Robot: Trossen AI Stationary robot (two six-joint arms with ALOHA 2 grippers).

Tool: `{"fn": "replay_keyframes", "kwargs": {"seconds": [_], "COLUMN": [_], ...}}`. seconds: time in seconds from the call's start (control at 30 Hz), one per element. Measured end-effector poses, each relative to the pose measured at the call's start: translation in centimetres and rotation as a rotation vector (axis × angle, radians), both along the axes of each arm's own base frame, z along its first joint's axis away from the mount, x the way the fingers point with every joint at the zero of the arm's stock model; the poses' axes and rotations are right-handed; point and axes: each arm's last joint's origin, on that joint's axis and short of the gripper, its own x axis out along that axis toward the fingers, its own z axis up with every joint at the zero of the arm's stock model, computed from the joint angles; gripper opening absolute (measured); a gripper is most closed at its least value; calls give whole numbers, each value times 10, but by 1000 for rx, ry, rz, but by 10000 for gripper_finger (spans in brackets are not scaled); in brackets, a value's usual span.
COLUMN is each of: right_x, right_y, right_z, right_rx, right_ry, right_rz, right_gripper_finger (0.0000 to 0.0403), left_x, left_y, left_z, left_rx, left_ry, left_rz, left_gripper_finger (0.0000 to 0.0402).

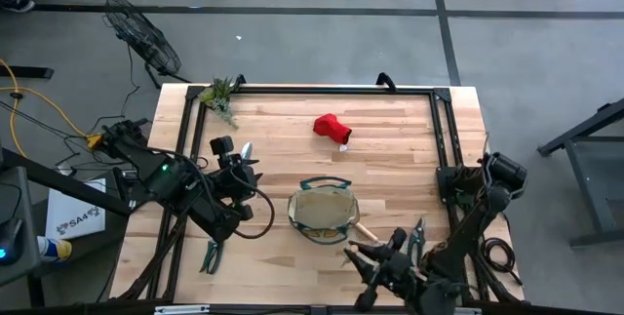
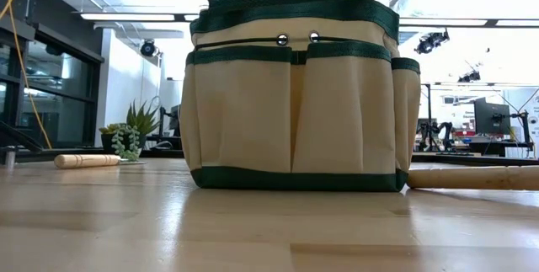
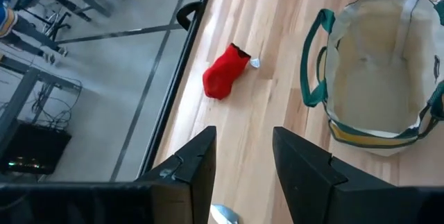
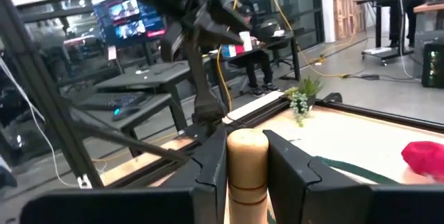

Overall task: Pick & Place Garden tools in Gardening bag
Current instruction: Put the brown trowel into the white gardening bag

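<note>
The tan gardening bag (image 1: 324,214) with green trim stands open at the table's middle near side; it fills the low view (image 2: 295,95). My right gripper (image 1: 370,254) is by the bag's near right and is shut on a wooden tool handle (image 4: 247,158). My left gripper (image 1: 237,166) is open (image 3: 243,144) to the left of the bag, over a silver trowel whose blade tip (image 1: 246,149) sticks out past it. A red glove (image 1: 331,128) lies at the far middle. One green pruner (image 1: 212,255) lies near left, another (image 1: 417,237) near right. My right gripper pinches the wooden handle by its two sides (image 4: 247,182) between the two fingers, close to its rounded free end (image 4: 247,137). The fingers lie across the handle (image 1: 362,229), which stands upright between them. The tool's working end is hidden behind the gripper. In the low view another handle (image 2: 472,177) lies level at table height.
A green leafy sprig (image 1: 220,95) lies at the far left corner. A black frame rail (image 1: 322,91) runs round the table's far and side edges. Bare wood (image 1: 390,169) lies between the glove and the bag.
</note>
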Motion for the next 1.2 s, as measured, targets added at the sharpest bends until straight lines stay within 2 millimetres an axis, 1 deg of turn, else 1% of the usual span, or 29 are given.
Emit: {"fn": "replay_keyframes", "kwargs": {"seconds": [0.13,0.27,0.6,0.73,0.97,1.1,1.2], "right_x": [13,27,50,54,52,52,48], "right_y": [-1,-8,-33,-38,-39,-38,-35], "right_z": [-13,-24,-28,-29,-28,-16,-6], "right_rx": [1,-20,-95,-114,-107,-23,-17], "right_ry": [4,26,87,103,95,14,-10], "right_rz": [18,9,-76,-123,-166,-157,-126], "right_gripper_finger": [63,62,62,62,62,62,62], "left_x": [0,0,0,0,0,0,0], "left_y": [0,0,-1,-1,-1,-1,-1], "left_z": [0,0,-1,-1,-1,-1,-1], "left_rx": [2,-4,-19,-21,-21,-21,-21], "left_ry": [1,6,14,15,15,15,15], "left_rz": [-1,-4,-8,-9,-9,-9,-9], "left_gripper_finger": [136,136,136,136,136,136,136]}}
